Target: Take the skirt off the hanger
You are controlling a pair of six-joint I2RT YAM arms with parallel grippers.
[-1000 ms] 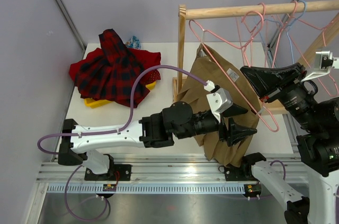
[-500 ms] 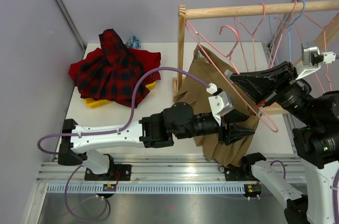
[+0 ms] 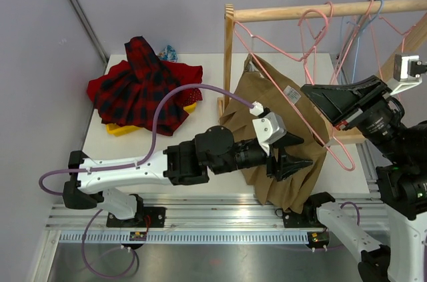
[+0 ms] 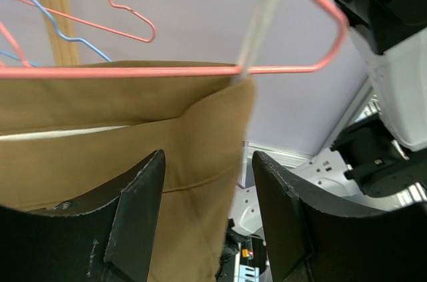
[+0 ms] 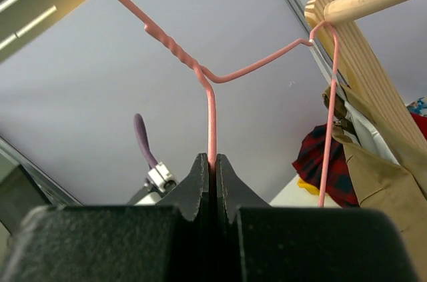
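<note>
The tan skirt [image 3: 277,105] hangs by a white loop on a pink wire hanger [image 4: 133,71] in front of the wooden rack. My left gripper [image 3: 301,152] is open at the skirt's lower right edge. In the left wrist view the cloth [image 4: 133,135] fills the left part of the gap between the fingers [image 4: 207,162], and neither pad presses on it. My right gripper [image 3: 313,92] is shut on the hanger's wire [image 5: 211,115] just below its twisted neck, with the tips [image 5: 212,162] closed tight on it.
A red plaid pile of clothes [image 3: 143,89] lies on a yellow tray at the back left. The wooden rail [image 3: 320,11] and its post [image 3: 229,62] stand behind the skirt. Other pink and blue hangers [image 3: 353,35] hang on the rail to the right.
My left gripper narrowed, widened again and shifted a little left along the skirt. The right gripper swayed with the hanger in its grip, and the hangers on the rail swung.
</note>
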